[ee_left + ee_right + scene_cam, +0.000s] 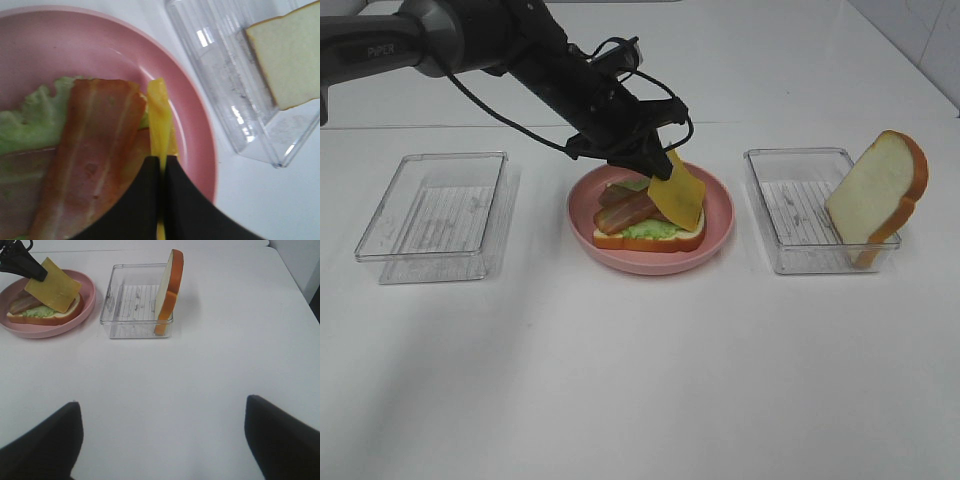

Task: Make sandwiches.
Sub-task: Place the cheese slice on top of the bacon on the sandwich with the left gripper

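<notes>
Yellow cheese square (678, 187) hangs tilted from the left pincer (655, 165), whose jaws are clamped on its upper corner. The wrist view shows the sheet edge-on between the black fingertips (145, 185). It hovers over the 3 o'clock side of the half-built sandwich (645, 225) on the pink plate (718, 235), mid-way across the white counter (620, 380). The stack is a bread slice (650, 243) at the bottom, green lettuce (655, 229) on it and bacon strips (625, 210) on top. Whether the cheese's lower edge touches the bacon I cannot tell. At 3 o'clock from the plate a second bread slice (877, 195) leans upright in a clear tray (790, 165). Another clear tray (430, 205) lies at 9 o'clock. The right pincer (162, 440) has its jaws wide apart, gripping nothing, above bare counter.
</notes>
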{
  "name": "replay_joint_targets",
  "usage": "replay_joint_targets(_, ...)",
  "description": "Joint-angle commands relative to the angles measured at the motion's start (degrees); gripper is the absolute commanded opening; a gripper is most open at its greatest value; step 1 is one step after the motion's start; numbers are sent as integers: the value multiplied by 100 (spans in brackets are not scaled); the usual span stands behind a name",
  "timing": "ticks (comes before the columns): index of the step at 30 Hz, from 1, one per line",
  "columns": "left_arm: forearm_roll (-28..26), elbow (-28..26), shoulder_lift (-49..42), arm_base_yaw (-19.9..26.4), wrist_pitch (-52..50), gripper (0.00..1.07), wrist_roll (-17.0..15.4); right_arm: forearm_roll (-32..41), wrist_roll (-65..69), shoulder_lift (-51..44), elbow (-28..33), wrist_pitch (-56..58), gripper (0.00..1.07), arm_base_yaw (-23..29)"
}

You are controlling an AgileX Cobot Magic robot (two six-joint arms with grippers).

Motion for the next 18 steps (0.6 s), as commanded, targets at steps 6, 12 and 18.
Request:
replay_joint_targets(6,688,-11,-17,-29,-155,0,17,0,-52,-120,6,-63,85,0)
replay_joint_targets(12,894,-11,-17,-29,-120,0,-17,0,-52,-120,6,-63,85,0)
replay_joint_targets(18,1043,-11,-80,-29,-115,33,-46,0,-52,-120,6,-63,85,0)
